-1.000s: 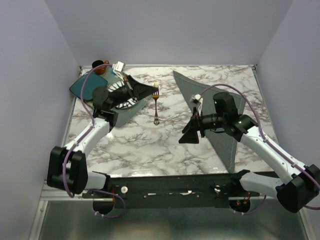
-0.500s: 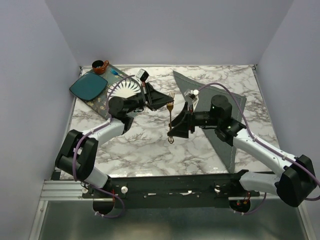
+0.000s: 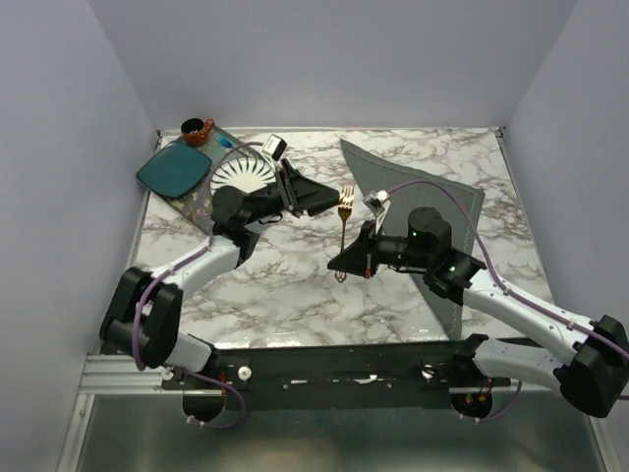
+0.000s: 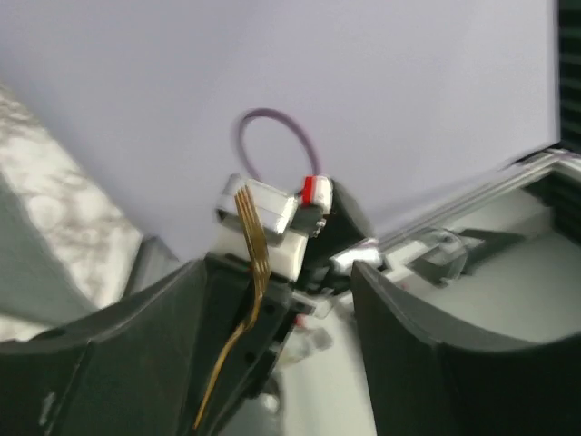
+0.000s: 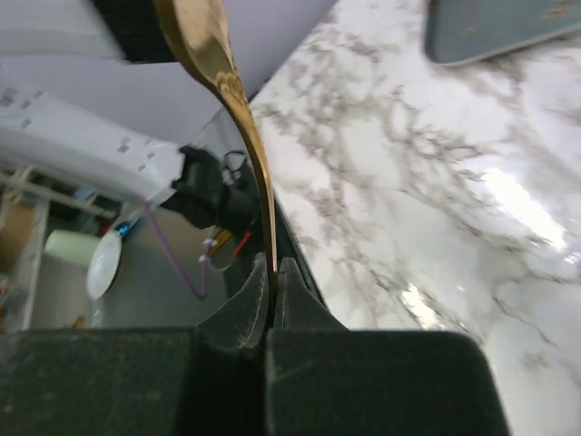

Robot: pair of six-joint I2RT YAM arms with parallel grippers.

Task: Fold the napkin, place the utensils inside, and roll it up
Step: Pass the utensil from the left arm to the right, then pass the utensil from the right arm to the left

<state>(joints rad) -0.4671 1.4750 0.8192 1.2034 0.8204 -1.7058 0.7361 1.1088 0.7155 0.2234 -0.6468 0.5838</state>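
Right end effector (image 3: 341,264) has clamped the fork (image 3: 343,218) by its handle while left end effector (image 3: 324,198) has sprung wide, the napkin (image 3: 366,169) lying just rightward of the holder.

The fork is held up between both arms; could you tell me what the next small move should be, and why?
Probably the right fingers should draw the fork clear, toward the napkin. They are shut on its handle, while the left fingers stand open on either side of its tines, so only the right seems to hold it.
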